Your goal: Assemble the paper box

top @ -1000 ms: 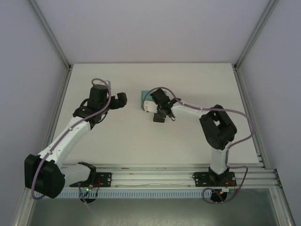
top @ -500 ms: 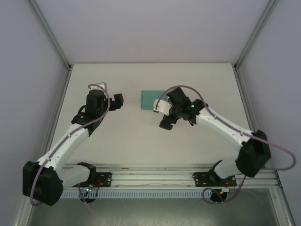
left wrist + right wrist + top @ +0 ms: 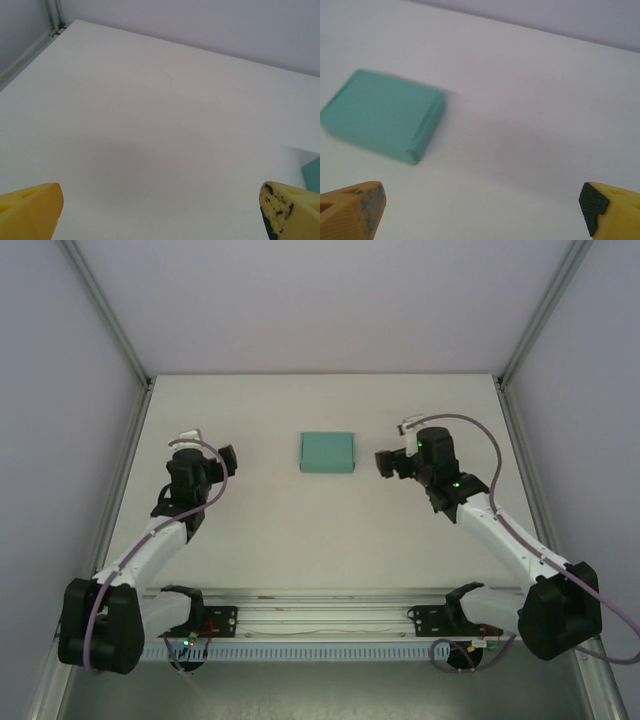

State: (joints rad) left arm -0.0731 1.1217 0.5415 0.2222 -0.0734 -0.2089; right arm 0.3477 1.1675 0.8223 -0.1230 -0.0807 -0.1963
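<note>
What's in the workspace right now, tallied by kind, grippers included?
Teal-green closed card paper box, lying flat on the white table: 1
Two-finger grippers with yellow fingertips, both open and empty: 2 (left gripper, right gripper)
Total: 3

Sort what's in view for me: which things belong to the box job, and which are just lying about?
Belongs to the job:
- paper box, folded shut, lying on the table
- left claw, open, apart from the box
- right claw, open, apart from the box

Just there:
- the table itself
- mounting rail
- enclosure walls
</note>
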